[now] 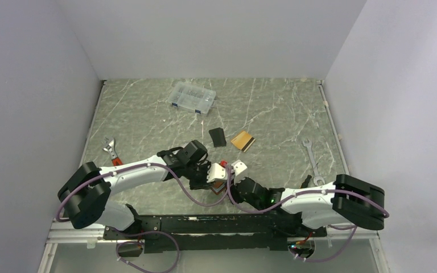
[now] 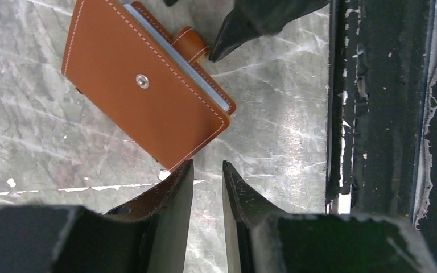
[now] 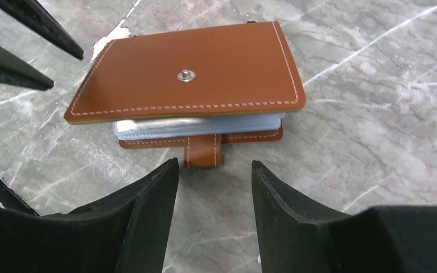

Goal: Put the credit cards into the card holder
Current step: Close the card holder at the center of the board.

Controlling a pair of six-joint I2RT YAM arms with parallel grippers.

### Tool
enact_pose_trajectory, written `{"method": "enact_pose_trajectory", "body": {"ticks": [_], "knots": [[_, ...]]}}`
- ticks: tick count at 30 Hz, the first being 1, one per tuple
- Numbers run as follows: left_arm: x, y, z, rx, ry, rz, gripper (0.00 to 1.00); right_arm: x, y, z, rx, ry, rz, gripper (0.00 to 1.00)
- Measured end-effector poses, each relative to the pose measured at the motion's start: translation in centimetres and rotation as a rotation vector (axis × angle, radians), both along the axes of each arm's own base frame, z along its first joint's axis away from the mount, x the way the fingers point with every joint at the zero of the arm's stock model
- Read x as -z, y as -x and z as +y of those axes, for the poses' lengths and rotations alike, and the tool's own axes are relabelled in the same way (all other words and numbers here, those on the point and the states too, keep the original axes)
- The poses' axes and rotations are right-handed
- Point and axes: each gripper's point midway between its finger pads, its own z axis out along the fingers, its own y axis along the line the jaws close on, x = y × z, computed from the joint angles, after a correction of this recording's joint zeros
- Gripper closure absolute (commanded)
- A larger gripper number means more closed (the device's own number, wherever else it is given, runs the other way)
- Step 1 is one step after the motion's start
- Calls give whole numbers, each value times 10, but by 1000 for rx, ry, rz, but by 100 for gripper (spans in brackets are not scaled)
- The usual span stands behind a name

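Card holder point(image 3: 233, 74) flat on the marble table point(image 1: 148, 114), close to the front rail point(image 2: 375, 114), btwn both arms. Brown leather, white stitching, snap stud point(image 3: 186, 75) on top. Cover slightly lifted, silvery sleeves point(image 3: 165, 128) showing, strap point(image 3: 205, 151) loose. Left gripper point(image 2: 207, 164): fingers a narrow gap apart, empty, just off a corner. Right gripper point(image 3: 214, 164): spread, empty, facing the strap. Orange card point(image 1: 242, 141) well apart, mid-table. Open marble round the holder.

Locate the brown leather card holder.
In the top view the brown leather card holder lies centrally near the front edge of the grey marbled table, between the left gripper and right gripper, held by neither.
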Motion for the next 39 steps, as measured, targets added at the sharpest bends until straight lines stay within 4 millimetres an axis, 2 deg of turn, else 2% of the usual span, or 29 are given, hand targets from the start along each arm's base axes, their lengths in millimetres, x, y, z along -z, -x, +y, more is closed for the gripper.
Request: {"method": "enact_pose_trajectory", "body": {"ticks": [6,9,14,20,27,32,36,37,39], "knots": [[-1,6,-3,47,16,13,70,-3,-4,11,-16,18,-43,59],[-2,8,-4,62,23,18,71,-6,-9,13,10,21,-69,66],[-2,14,-2,69,25,55,69,-7,-16,11,76,47,-114,71],[1,22,3,36,10,117,68,-4,-20,11,141,58,-138,83],[-6,25,-3,-29,16,155,69,-11,-26,12,214,5,-154,95],[-17,8,-14,-92,32,138,69,-20,-30,10,309,-69,-173,98],[-30,-14,-23,-170,62,116,69,-25,-22,13,320,-87,-196,100],[-33,-17,-28,-178,74,112,69,-25,-18,15,306,-87,-198,99],[-39,-19,-35,-187,90,112,68,-25,-14,17,292,-90,-199,86]]}}
